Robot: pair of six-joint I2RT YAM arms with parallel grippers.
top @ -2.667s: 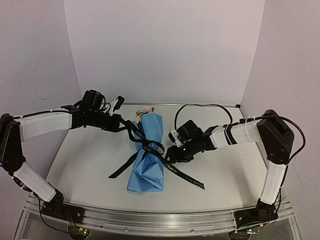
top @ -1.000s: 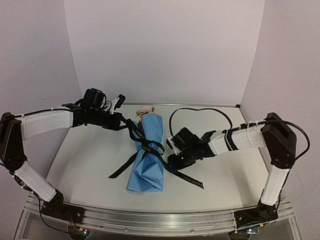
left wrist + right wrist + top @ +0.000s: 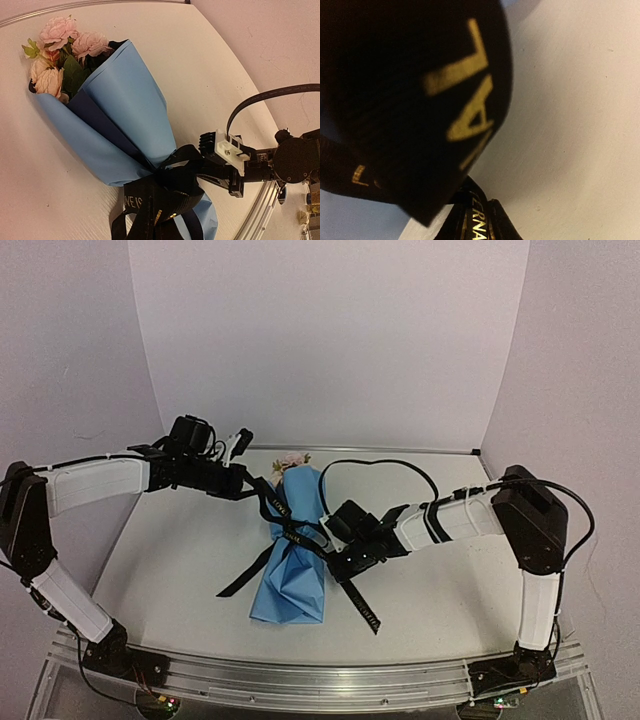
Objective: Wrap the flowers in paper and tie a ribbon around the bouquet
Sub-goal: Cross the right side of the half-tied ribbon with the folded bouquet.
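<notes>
Left gripper (image 3: 243, 485), clamped on the ribbon (image 3: 358, 602), should hold taut while the right gripper (image 3: 333, 558), grip unclear, cinches the bouquet (image 3: 290, 585) snugly.

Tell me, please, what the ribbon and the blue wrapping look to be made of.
The ribbon looks like thin black fabric, matte, with gold printed lettering; it flops and folds softly into loops. The paper seems a smooth, fairly stiff sheet, light blue outside and navy inside, holding its folds. Whether it is coated paper or thin plastic film is unclear.
</notes>
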